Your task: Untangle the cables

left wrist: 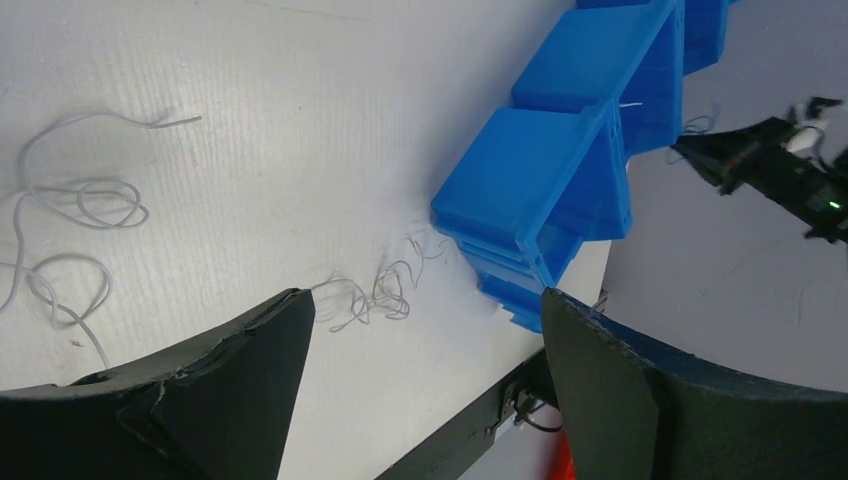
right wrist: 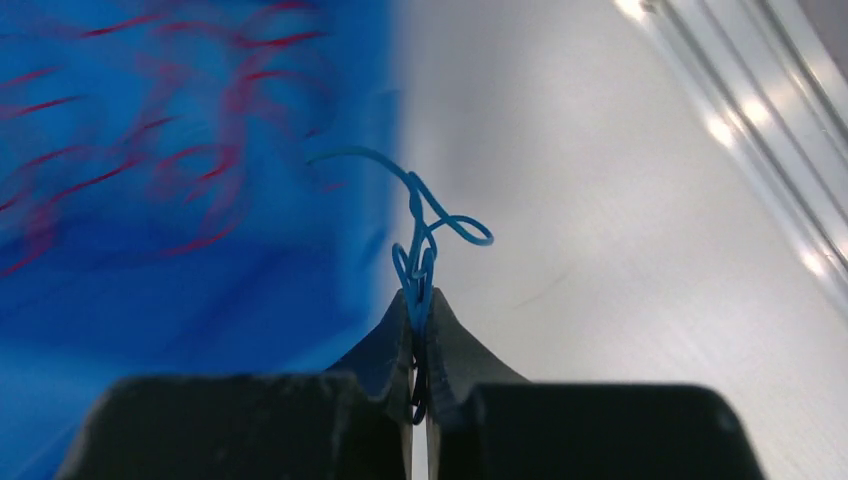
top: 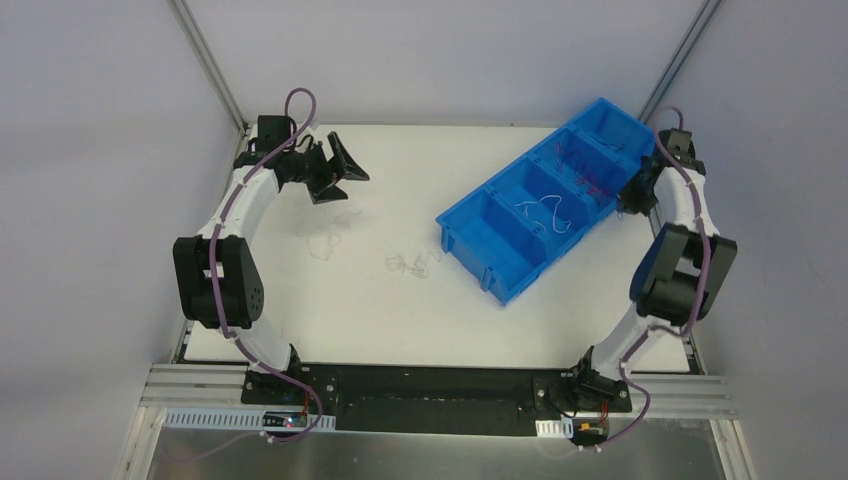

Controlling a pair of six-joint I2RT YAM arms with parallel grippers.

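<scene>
My right gripper [right wrist: 418, 292] is shut on a thin blue wire [right wrist: 425, 215] whose loops stick up past the fingertips, beside the blue bin [right wrist: 150, 230]. Blurred red wires [right wrist: 210, 100] lie in the bin compartment to its left. In the top view the right gripper [top: 632, 198] is at the bin's far right side. My left gripper [top: 338, 172] is open and empty at the far left of the table. White wires [left wrist: 80, 205] lie loose on the table below it, and a smaller white tangle [left wrist: 380, 290] lies near the bin's corner. White wires [top: 545, 212] also lie in a middle compartment.
The blue bin [top: 500, 270] has several compartments and lies diagonally at the right half of the white table. An aluminium frame rail [right wrist: 760, 130] runs past the table's right edge. The black base bar [top: 430, 390] holds both arms at the near edge.
</scene>
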